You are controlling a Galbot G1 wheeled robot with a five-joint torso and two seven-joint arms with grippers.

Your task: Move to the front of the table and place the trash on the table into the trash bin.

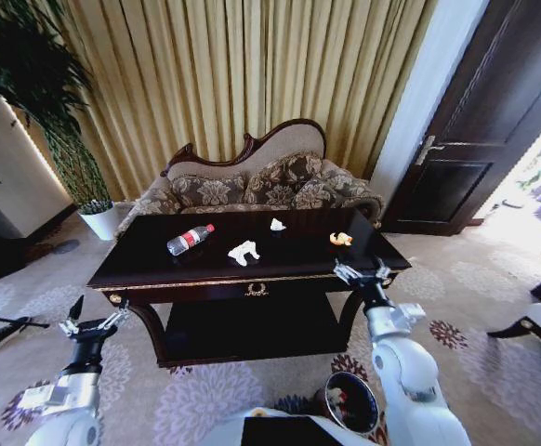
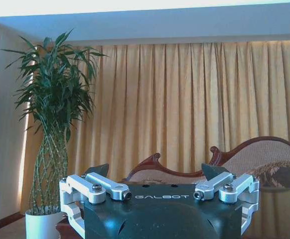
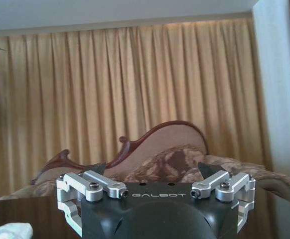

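- Nearest you, the trash bin [image 1: 349, 401] sits on the carpet by your right arm.
- Your left hand [image 1: 95, 321] and right hand [image 1: 364, 272] hover spread before the table [image 1: 252, 280].
- Farther on it: bottle [image 1: 190, 239], 2 paper scraps [image 1: 244, 252], orange scrap [image 1: 341, 239].

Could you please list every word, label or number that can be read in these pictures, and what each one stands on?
"GALBOT": on the black body of the left gripper.
"GALBOT": on the black body of the right gripper.
Red label on the bottle: too small to read.
White label in the trash bin: too blurred to read.
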